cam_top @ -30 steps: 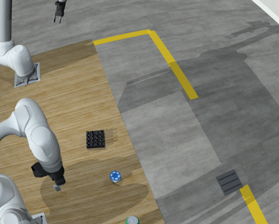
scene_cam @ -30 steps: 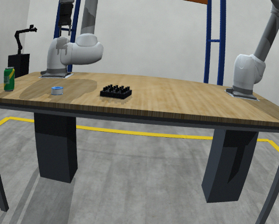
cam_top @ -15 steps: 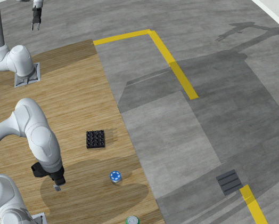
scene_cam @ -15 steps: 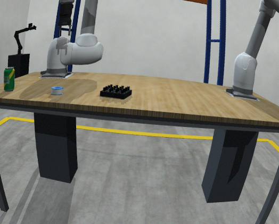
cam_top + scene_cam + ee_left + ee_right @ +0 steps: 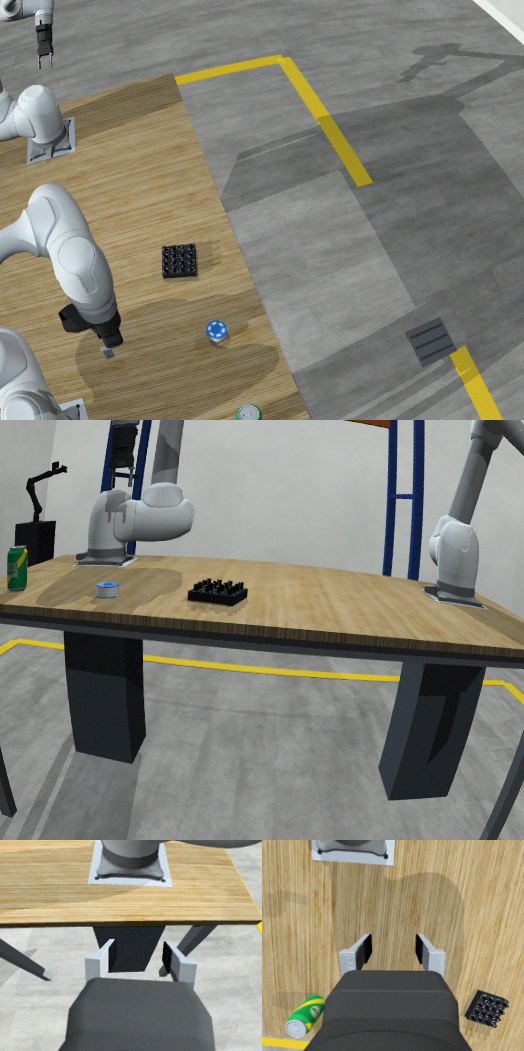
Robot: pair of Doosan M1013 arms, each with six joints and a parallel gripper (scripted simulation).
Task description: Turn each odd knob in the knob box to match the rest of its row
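With both the left pincer (image 5: 45, 65) (image 5: 139, 949) and the right pincer (image 5: 108, 352) (image 5: 122, 484) (image 5: 393, 943) standing wide open and holding nothing, the knob box (image 5: 179, 261) (image 5: 217, 595) (image 5: 484, 1010) is sitting untouched on the surface (image 5: 135, 210) (image 5: 320, 610) (image 5: 47, 882) (image 5: 488, 911), its marks showing too small for judging which turns remain.

Robot workshop: floor tape (image 5: 345, 145) (image 5: 270, 668), blue uprights (image 5: 417, 495)
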